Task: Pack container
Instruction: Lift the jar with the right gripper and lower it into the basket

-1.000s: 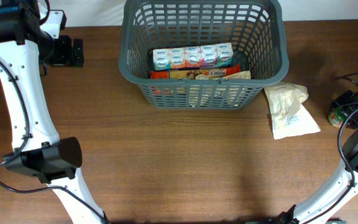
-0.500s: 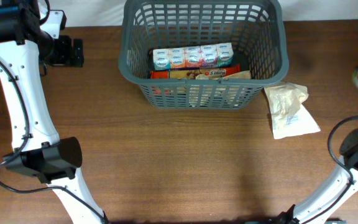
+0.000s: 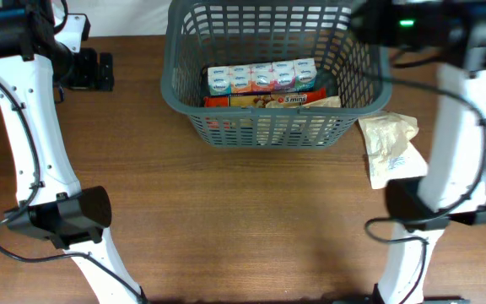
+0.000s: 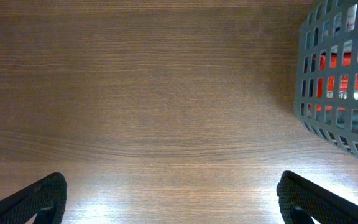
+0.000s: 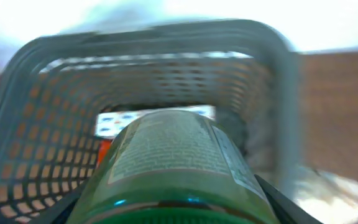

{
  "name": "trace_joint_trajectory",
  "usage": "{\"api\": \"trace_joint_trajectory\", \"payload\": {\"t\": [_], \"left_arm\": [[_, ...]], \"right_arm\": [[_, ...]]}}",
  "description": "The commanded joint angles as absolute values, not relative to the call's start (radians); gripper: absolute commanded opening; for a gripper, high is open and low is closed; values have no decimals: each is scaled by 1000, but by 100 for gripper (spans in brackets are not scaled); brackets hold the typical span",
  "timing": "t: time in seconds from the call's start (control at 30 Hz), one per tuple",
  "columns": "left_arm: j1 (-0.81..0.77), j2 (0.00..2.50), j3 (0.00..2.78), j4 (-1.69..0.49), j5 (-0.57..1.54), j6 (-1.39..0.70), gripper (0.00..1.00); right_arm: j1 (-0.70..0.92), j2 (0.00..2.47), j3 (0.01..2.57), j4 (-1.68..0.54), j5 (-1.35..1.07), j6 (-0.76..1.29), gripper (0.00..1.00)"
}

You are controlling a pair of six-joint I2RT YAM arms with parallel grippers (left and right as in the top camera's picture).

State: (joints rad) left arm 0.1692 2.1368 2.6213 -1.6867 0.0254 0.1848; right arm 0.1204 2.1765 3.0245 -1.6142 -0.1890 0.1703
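Note:
The dark grey lattice basket [image 3: 175, 84] stands at the back middle of the table. It holds a row of small pastel tissue packs [image 3: 262, 78] and a red box [image 3: 264, 100]. My right gripper [image 5: 173, 208] is shut on a green can with a pale printed label. It holds the can in the air just beyond the basket [image 5: 166, 31], looking into it. In the overhead view the right arm [image 3: 412, 24] is blurred over the basket's back right corner, and the can is hidden there. My left gripper [image 4: 173, 205] is open and empty over bare table left of the basket [image 4: 340, 93].
A pale crumpled bag [image 3: 392, 148] lies on the table just right of the basket's front right corner. The left arm's gripper [image 3: 99, 72] sits at the back left of the table. Both arm bases stand near the front edge.
My right arm has swung from the table's far right edge up and left to the basket's back right corner, carrying the green can. The left arm has not moved.

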Motion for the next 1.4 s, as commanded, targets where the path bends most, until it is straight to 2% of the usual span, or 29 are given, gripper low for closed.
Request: {"api": "trace_joint_trajectory", "payload": {"t": [0.0,0.2,0.43,0.6,0.83,0.9,1.1,1.33,1.37], "left_arm": [[172,2145,2617,-1687,33,172,99],[172,2145,2617,-1687,33,172,99],[172,2145,2617,-1687,33,172,99],[172,2145,2617,-1687,33,172,99],[172,2145,2617,-1687,33,172,99],[172,2145,2617,-1687,33,172,99],[172,2145,2617,-1687,33,172,99],[172,2145,2617,-1687,33,172,99],[172,2145,2617,-1687,33,172,99]], "right_arm": [[262,2202,3006,-1551,38,107,4],[325,2302,2897,-1491,113,105,4],[321,2404,2692,-1442,23,105,4],[323,2405,2666,-1418,-148,104,4],[316,2416,2642,-1399,-89,105,4],[304,2416,2640,-1394,-89,109,5],[272,2432,2638,-1387,-35,139,20],[255,2447,2582,-1387,-44,158,20],[256,2447,2582,-1388,-44,158,25]]}}
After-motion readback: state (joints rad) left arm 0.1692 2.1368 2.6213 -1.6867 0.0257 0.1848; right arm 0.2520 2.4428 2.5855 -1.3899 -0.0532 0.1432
